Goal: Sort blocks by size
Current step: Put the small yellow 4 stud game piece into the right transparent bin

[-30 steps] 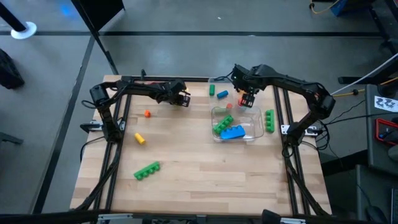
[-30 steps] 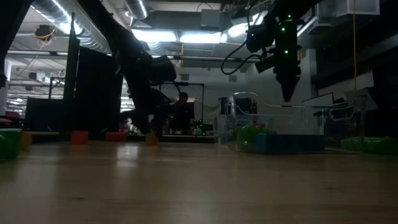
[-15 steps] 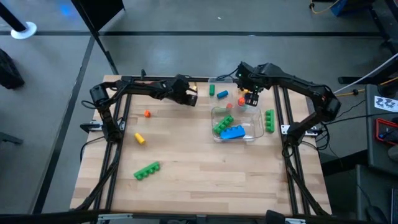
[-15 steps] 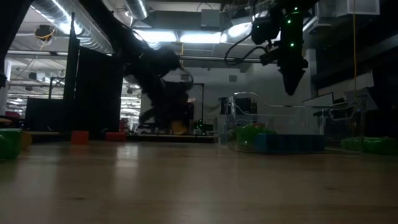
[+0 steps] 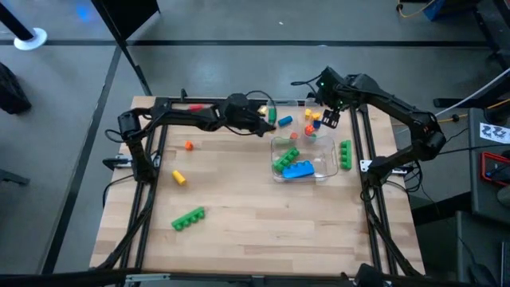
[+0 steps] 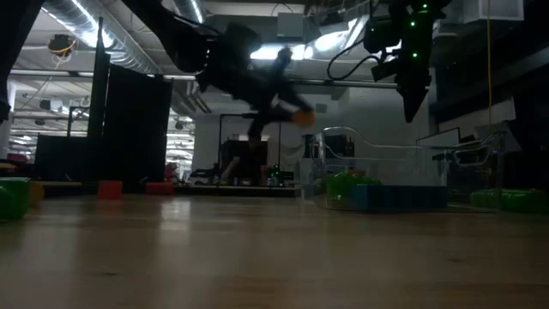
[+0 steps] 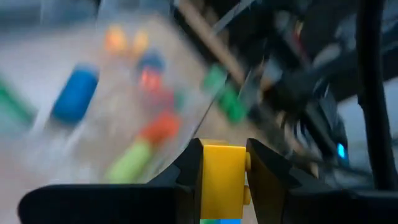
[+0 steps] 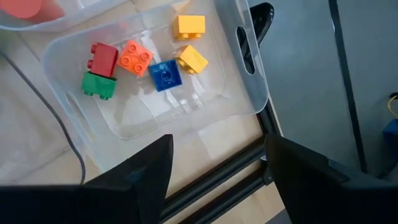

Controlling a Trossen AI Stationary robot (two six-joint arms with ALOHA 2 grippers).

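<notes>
Blocks are scattered all over the pale wooden desk (image 5: pixel 239 207), so going big to small. Biggest thing around is the clear plastic tray (image 5: pixel 325 169) right of the middle, holding a flat blue studded brick (image 5: pixel 299 169) and a green studded brick (image 5: pixel 286 158) lying slantwise beside it. Behind it, at the far edge, sits a second clear plastic bin (image 8: pixel 236 93) with a handful of small square bricks: red (image 8: pixel 104 57), green (image 8: pixel 98 85), orange (image 8: pixel 134 56), blue (image 8: pixel 165 75) and two yellow ones (image 8: pixel 190 26).

A long green studded bar (image 5: pixel 345 154) lies just outside the tray's right wall, its long axis running toward the far edge. Another green studded bar (image 5: pixel 188 218) sits alone near the front left, tilted a bit off the desk's front edge. A short yellow cylinder (image 5: pixel 178 177) lies on its side at the left, angled, and a tiny orange cube (image 5: pixel 189 145) sits beyond it, well apart.

The left tool (image 7: pixel 221 171) is stretched out high across the far side toward the bins, clamped on a small yellow studded brick (image 7: pixel 222 177) that stands upright between its fingers. The right tool (image 8: pixel 217 162) hangs raised over the far bin, pointing down, fingers spread wide with nothing in them.
</notes>
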